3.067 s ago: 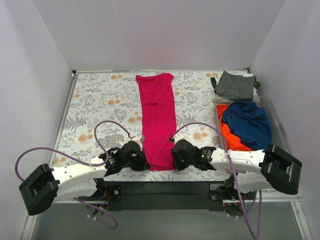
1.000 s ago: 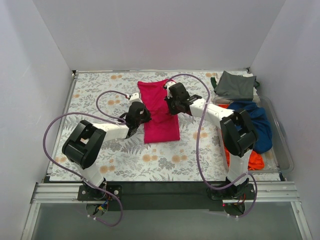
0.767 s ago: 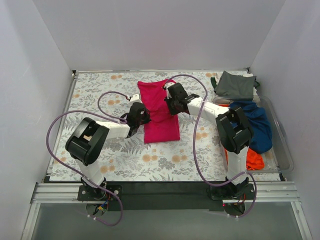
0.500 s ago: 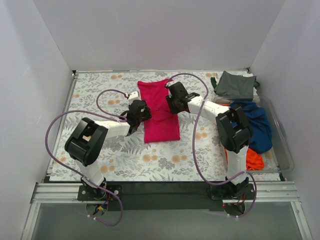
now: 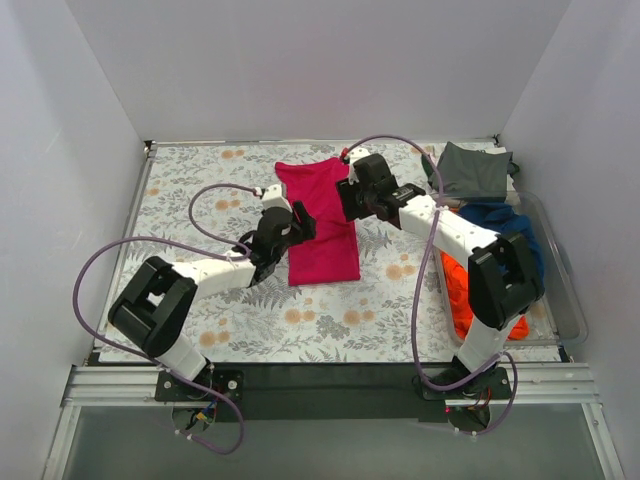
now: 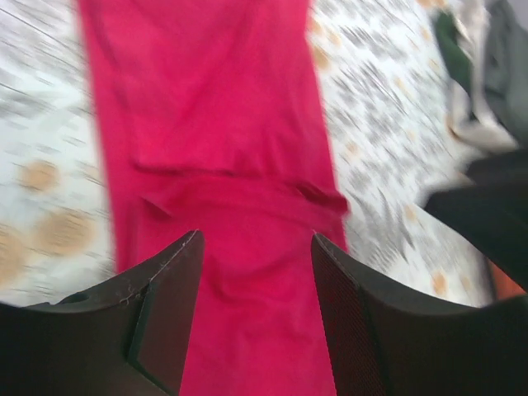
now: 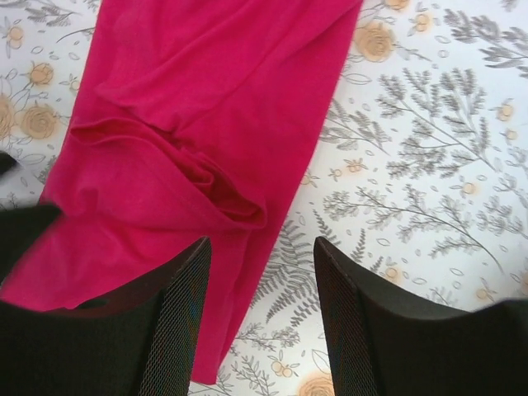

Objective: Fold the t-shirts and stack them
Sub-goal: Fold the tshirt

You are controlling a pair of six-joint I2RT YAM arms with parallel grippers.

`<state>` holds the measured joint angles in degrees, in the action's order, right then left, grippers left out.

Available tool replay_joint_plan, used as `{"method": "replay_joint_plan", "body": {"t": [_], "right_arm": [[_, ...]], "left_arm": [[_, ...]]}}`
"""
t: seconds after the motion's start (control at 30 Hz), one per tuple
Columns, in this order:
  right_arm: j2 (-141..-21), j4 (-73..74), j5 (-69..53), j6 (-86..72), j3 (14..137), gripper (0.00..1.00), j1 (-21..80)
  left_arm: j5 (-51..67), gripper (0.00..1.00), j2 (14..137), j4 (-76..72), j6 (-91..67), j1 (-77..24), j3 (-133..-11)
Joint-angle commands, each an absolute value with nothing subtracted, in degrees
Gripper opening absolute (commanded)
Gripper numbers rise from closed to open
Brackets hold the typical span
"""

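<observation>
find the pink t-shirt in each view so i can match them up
Top external: pink t-shirt at the table's centre.
Left wrist: fills the middle, top to bottom.
Right wrist: fills the left half.
Shared landmark: the floral tablecloth beside it.

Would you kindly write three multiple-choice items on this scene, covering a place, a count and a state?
1. Where is the navy t-shirt? A on the floor; B in the clear bin; C on a shelf.
2. How many t-shirts are visible? A two; B three; C four.
3. How are the left gripper and right gripper? A both open, empty; B both shut on cloth; C both out of view.
Answers: B, it lies over the orange t-shirt inside the bin; C, those plus the magenta t-shirt and grey-green t-shirt; A, the wrist views show jaws spread with nothing between.
</observation>
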<state>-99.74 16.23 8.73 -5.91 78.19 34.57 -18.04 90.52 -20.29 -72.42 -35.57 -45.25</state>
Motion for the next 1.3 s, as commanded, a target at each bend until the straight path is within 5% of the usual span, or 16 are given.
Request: {"method": "replay_joint_plan", "body": {"t": [0.0,0.87,1.03,1.27], "right_arm": [[-102.47,13.01,2.64,-4.49,78.57,0.48,34.54],[-117.86,11.51,-15.91,-0.17,88.5,0.44,32.7],[-118.65,11.51,-18.89,1.76,88.86,0.21,32.7],[-118.83,11.6,-18.55,2.11,90.34,0.02,32.7]], "left_arm": [[-10.13,0.51,88.94,-26.18,-74.08,-38.49,-40.98],[-9.75,0.51,99.93,-32.52,-78.75,-43.77,-33.49],[-10.02,0.51,99.76,-32.17,-79.19,-43.77,-32.17],[-10.28,0.51,98.18,-32.43,-79.98,-43.86,-29.1]]}}
